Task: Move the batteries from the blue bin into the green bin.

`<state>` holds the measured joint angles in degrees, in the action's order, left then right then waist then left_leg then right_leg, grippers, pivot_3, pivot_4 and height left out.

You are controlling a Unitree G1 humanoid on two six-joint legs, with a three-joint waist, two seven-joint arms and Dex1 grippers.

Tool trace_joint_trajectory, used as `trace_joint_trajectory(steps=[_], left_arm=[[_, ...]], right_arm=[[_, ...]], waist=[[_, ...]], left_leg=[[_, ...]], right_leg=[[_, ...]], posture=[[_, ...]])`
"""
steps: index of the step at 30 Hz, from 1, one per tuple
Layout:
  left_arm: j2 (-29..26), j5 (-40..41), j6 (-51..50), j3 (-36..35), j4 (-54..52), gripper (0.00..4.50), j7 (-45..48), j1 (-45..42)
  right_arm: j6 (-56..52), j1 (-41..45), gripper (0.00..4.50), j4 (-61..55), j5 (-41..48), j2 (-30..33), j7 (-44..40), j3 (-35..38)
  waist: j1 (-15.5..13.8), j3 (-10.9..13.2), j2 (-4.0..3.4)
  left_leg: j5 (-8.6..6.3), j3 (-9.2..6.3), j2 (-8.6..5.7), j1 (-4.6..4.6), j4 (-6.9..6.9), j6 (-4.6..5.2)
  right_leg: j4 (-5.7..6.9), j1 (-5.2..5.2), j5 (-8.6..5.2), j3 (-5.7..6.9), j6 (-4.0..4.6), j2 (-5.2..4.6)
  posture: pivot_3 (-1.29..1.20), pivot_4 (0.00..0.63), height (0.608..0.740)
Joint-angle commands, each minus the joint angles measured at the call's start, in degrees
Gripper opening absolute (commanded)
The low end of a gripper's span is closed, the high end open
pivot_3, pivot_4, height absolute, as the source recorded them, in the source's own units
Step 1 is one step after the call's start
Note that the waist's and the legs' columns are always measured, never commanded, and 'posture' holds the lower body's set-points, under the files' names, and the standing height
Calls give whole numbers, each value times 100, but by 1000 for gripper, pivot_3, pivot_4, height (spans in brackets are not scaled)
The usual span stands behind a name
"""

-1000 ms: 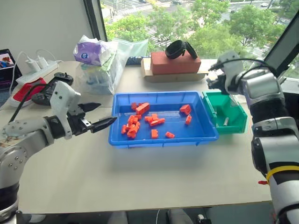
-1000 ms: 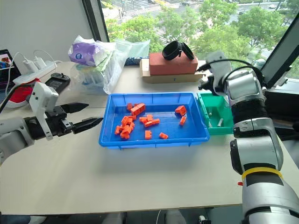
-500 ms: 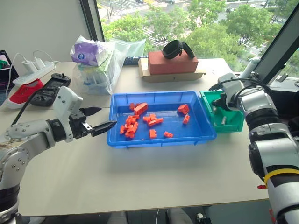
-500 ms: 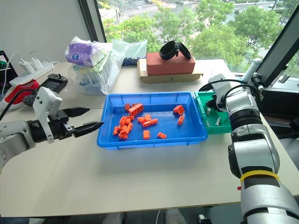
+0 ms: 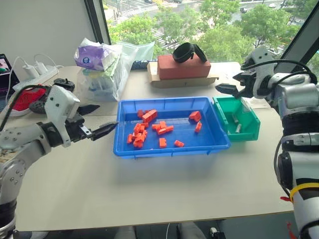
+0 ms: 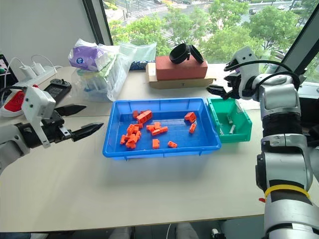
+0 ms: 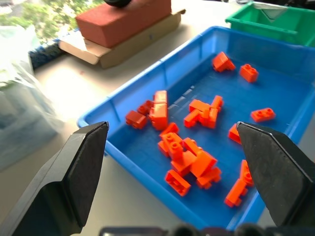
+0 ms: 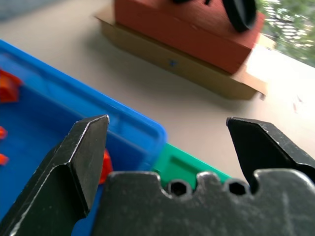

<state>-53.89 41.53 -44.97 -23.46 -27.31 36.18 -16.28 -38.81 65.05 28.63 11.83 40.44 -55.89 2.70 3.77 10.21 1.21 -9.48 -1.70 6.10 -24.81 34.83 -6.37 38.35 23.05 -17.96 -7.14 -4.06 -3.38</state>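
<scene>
right pincer [image 5: 230, 84] risen, spread apart

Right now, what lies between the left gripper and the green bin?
In the left eye view, the blue bin with scattered orange bricks spans the stretch between the open left gripper and the green bin.

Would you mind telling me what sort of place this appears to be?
Probably an upper-floor office or lab: a table beside a large window overlooking trees and streets, with a power strip and sorting bins.
</scene>
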Motion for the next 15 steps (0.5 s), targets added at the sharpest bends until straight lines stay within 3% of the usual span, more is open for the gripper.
trace_joint_trajectory(steps=[1, 10, 15], left_arm=[[64, -339, 397, -370, 14, 4500, -105, 206], [431, -321, 311, -611, 95, 4500, -323, 628], [356, -307, -2, -401, 571, 4500, -337, 466]], right_arm=[[-81, -900, 4478, -1491, 486, 280, -556, 101], [-250, -2494, 4478, -2482, 515, 555, -182, 262], [-76, -2714, 4478, -2441, 465, 498, 19, 152]], waist=[[-39, 0, 0], [-137, -1, 1], [-121, -1, 2]], left_leg=[[-1, -2, 0, 1, 0, 1], [-1, -2, -1, 4, 14, 4], [1, -2, -1, 10, 15, 6]], right_leg=[[0, -3, 0, 3, 0, 0], [15, -6, 0, 0, 0, 0], [22, -8, 0, -2, 0, 1]], posture=[[0, 150, 740], [0, 150, 740], [0, 150, 740]])
